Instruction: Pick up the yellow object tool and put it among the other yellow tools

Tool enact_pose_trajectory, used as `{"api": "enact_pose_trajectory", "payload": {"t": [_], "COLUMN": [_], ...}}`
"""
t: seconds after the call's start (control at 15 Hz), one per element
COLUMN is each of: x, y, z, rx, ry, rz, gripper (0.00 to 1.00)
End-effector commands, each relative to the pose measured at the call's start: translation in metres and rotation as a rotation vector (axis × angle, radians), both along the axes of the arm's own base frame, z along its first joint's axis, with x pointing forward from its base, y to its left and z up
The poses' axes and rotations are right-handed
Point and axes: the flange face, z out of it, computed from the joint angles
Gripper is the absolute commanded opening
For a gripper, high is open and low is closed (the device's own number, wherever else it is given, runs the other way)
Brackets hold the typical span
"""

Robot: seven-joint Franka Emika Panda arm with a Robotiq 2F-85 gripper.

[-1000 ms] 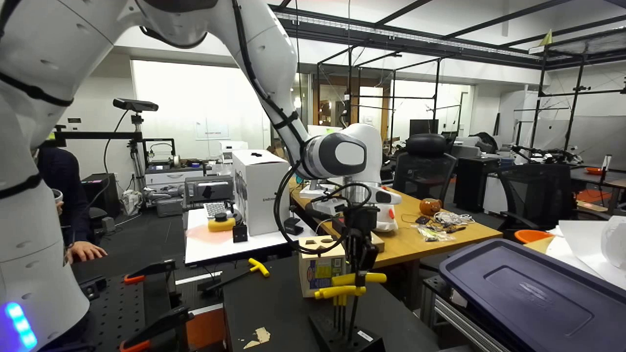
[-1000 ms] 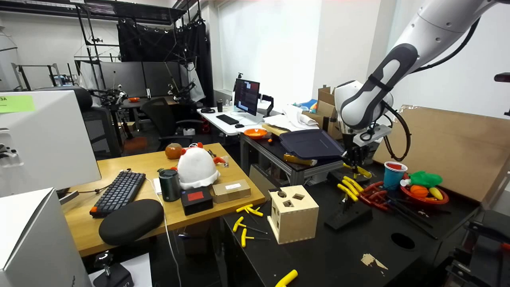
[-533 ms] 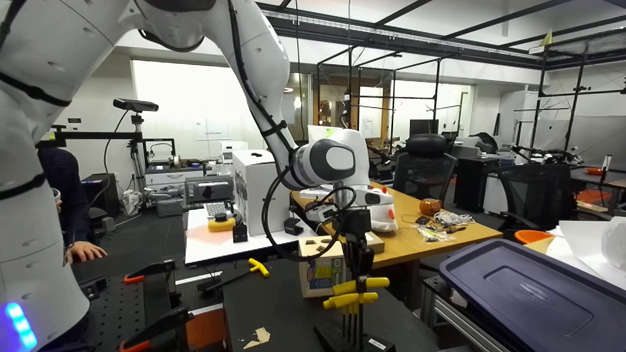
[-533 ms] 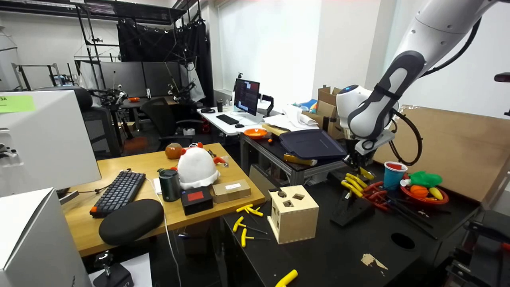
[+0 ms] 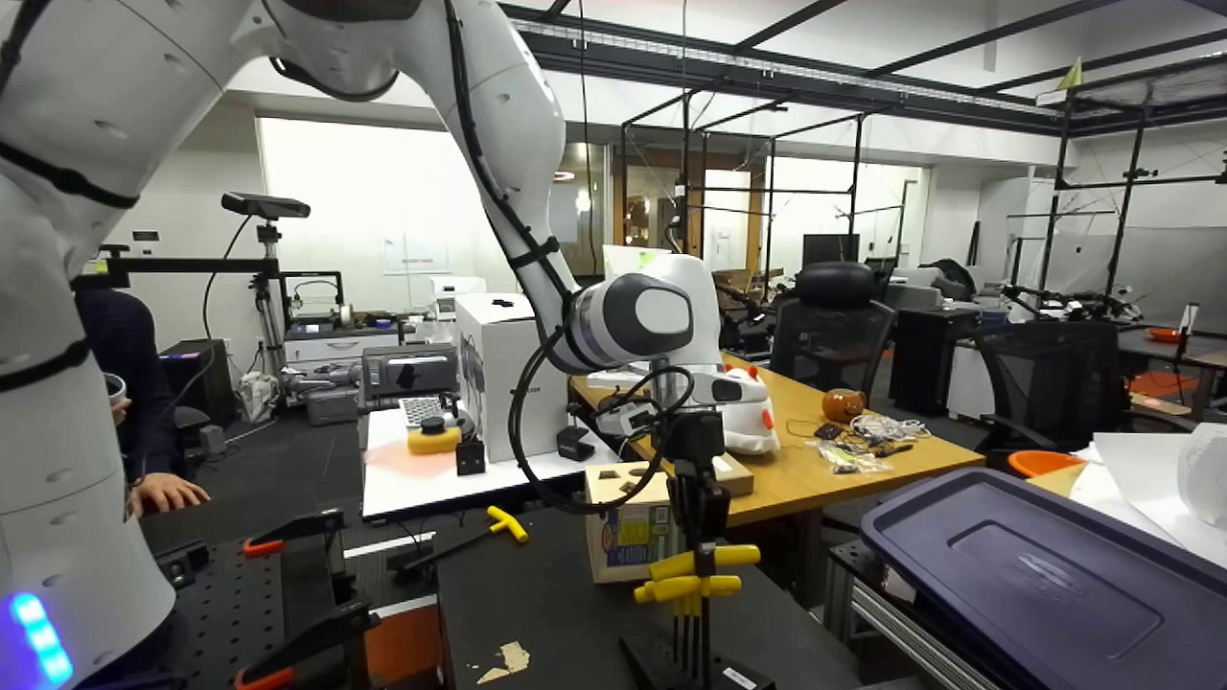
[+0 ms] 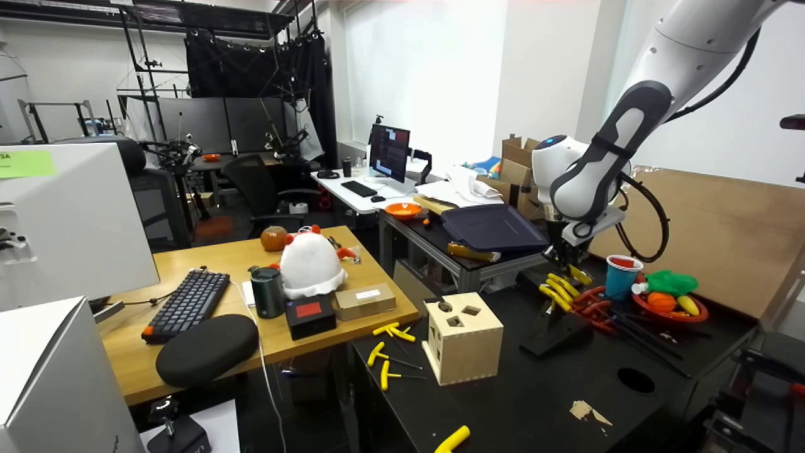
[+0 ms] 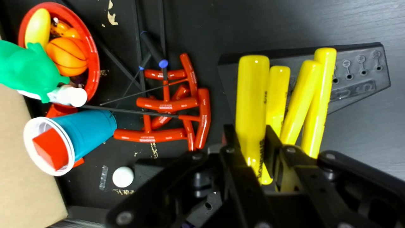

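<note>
My gripper [image 7: 251, 134] is shut on the thick handle of a bright yellow tool [image 7: 252, 95], with a black finger on each side. The other yellow tools [image 7: 299, 104] stand close beside it on the right in a black stand [image 7: 357, 72]. In an exterior view the gripper [image 6: 568, 261] is over the far end of the stand [image 6: 556, 333], at the held tool [image 6: 580, 275]; several yellow handles [image 6: 558, 292] stand just in front. In an exterior view the gripper [image 5: 705, 537] is right at the handles [image 5: 687, 588]. The held tool's shaft is hidden in the wrist view.
Red-handled tools [image 7: 167, 104], a blue cup [image 7: 85, 129] and a red bowl [image 7: 95, 63] of toys lie beside the stand. A pale wooden block [image 6: 465, 340] stands on the black table, with loose yellow tools [image 6: 385, 375] by it. Another yellow tool [image 6: 453, 438] lies at the edge.
Over the last second my gripper moved slightly down and right in the second-named exterior pair, and the stand with its yellow tools shifted along. In the last half second almost nothing moved.
</note>
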Motion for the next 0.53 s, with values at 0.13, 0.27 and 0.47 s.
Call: {"api": "enact_pose_trajectory", "payload": {"t": [0.13, 0.27, 0.47], "x": [-0.0124, -0.0138, -0.0146], "y": [0.0041, 0.0047, 0.0036], "z": [0.0061, 0.0051, 0.0042], "rx": [0.004, 0.005, -0.006], "ry": [0.026, 0.032, 0.045], "rz": [0.006, 0.006, -0.009], "gripper": [0.62, 0.78, 0.99]}}
